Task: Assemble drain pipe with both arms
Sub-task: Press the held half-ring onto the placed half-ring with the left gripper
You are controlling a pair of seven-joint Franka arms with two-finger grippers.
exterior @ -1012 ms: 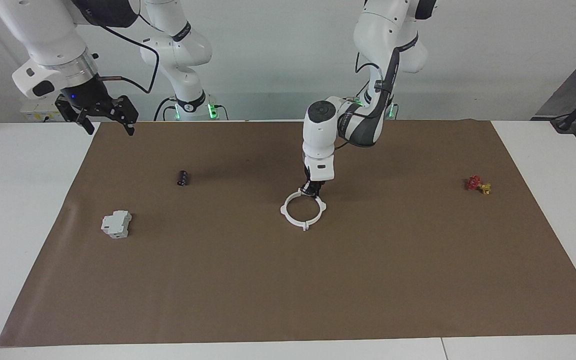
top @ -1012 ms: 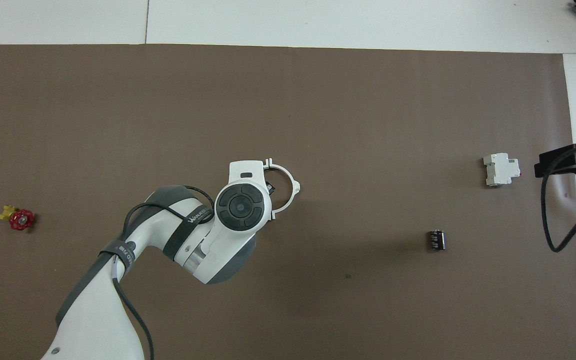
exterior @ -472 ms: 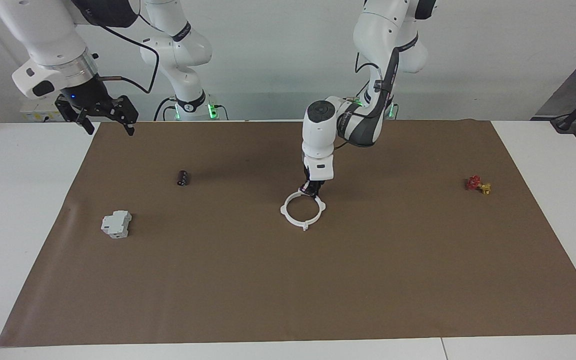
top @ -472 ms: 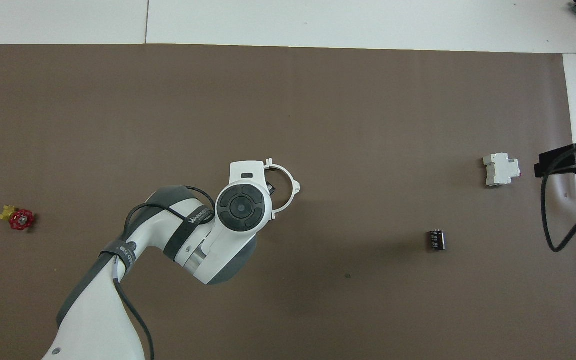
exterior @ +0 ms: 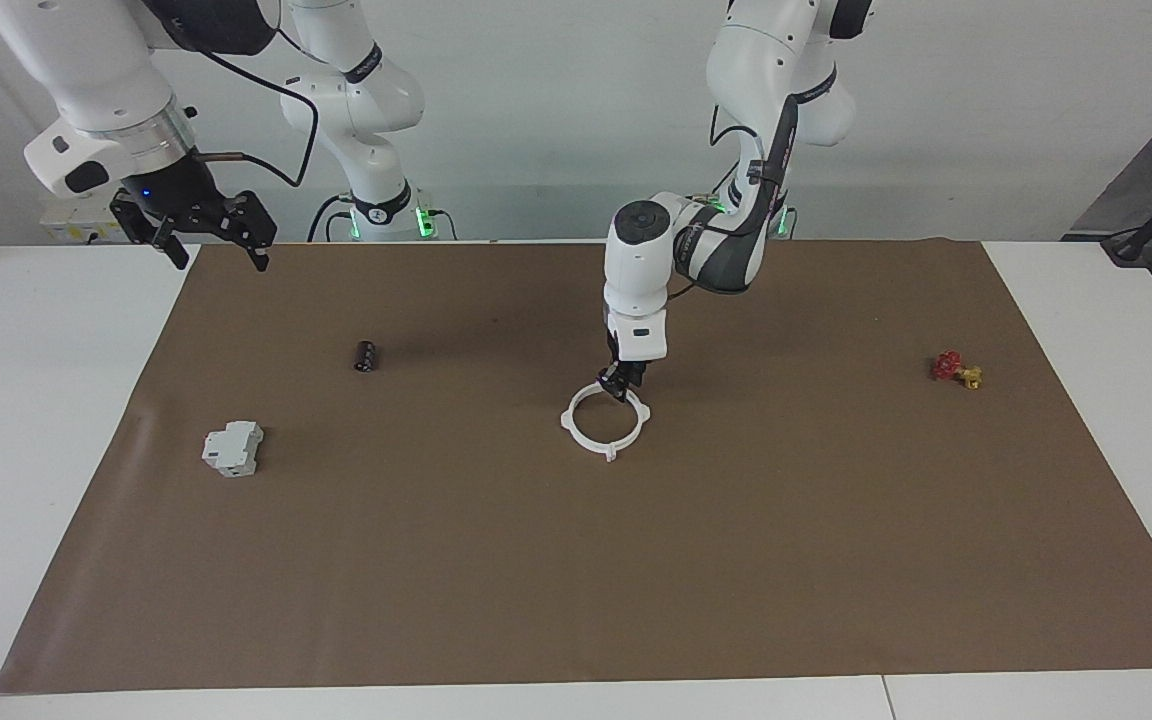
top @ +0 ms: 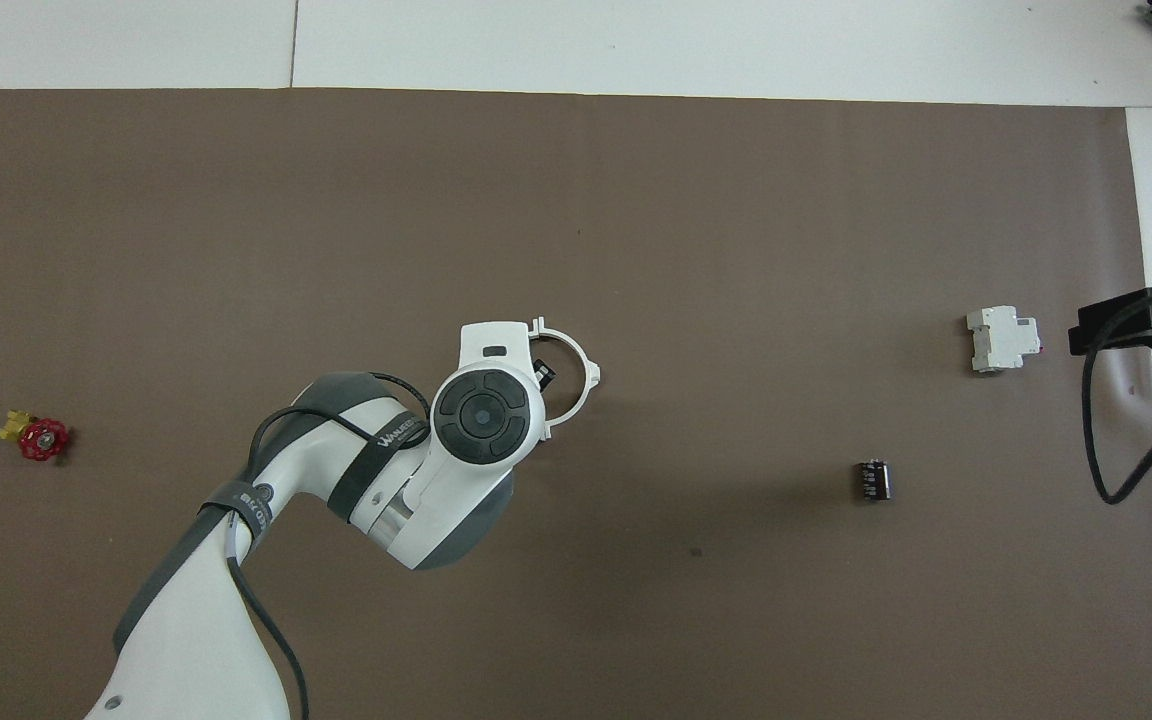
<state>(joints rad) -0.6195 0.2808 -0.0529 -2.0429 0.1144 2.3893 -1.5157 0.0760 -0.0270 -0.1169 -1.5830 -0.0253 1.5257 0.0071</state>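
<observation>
Cannot tell if the left gripper [exterior: 625, 383], at the ring's near rim, has moved its fingers since a second ago; nothing else has shifted. It sits right at the rim of the drain pipe [exterior: 607, 418], on the edge nearest the robots, pointing straight down. Cannot tell if its fingers are parted or gripping; the overhead view hides them under the wrist. Drain pipe is a closed white tabbed ring lying flat on the brown mat [exterior: 576, 560], about mid-table. In the overhead view only part of the ring [top: 576, 360] shows past the arm.

Right gripper [exterior: 204, 228] waits up in the air over the mat's corner at the right arm's end of the table, fingers spread wide, holding nothing.

Other stuff: small black cylinder [exterior: 365, 356] lies on the mat toward the right arm's end, well apart from the ring. Grey-white box [exterior: 233, 448] sits farther from the robots than the cylinder, near the mat's edge at that same end. Red and yellow valve [exterior: 955, 369] lies toward the left arm's end, well apart from the ring. None of these crowds the ring; mat around it is bare.
</observation>
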